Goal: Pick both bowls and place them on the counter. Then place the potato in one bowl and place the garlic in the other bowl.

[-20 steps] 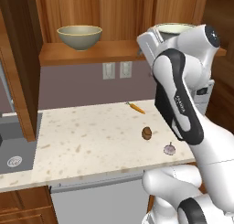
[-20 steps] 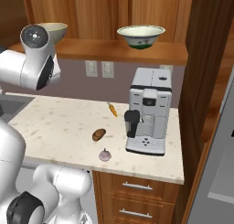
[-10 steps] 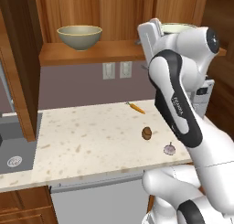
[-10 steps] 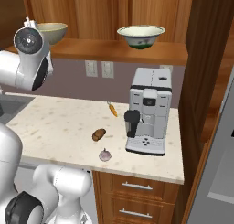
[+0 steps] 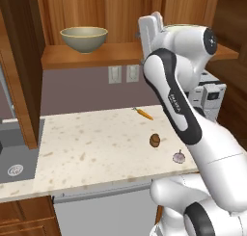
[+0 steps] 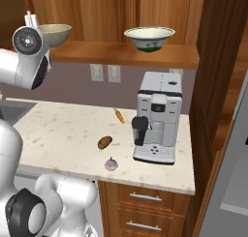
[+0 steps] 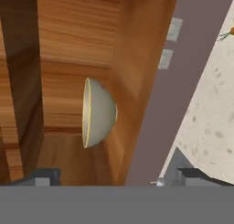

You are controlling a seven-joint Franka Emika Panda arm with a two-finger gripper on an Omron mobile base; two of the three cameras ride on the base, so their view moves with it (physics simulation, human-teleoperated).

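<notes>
Resting upright on the wooden shelf [image 5: 96, 55], the tan-olive bowl [image 5: 84, 38] shows a yellowish rim.

Carrot [image 5: 144, 114], coffee machine [image 6: 156, 117], sink [image 5: 18, 158]

1. In the left base view the arm hides most of the cream bowl [image 5: 185, 26]; just its rim shows.
2. In the right base view the arm covers the tan-olive bowl's [image 6: 57, 34] left side.
3. The hand view cuts off the carrot [image 7: 227, 34] at its right edge.
</notes>
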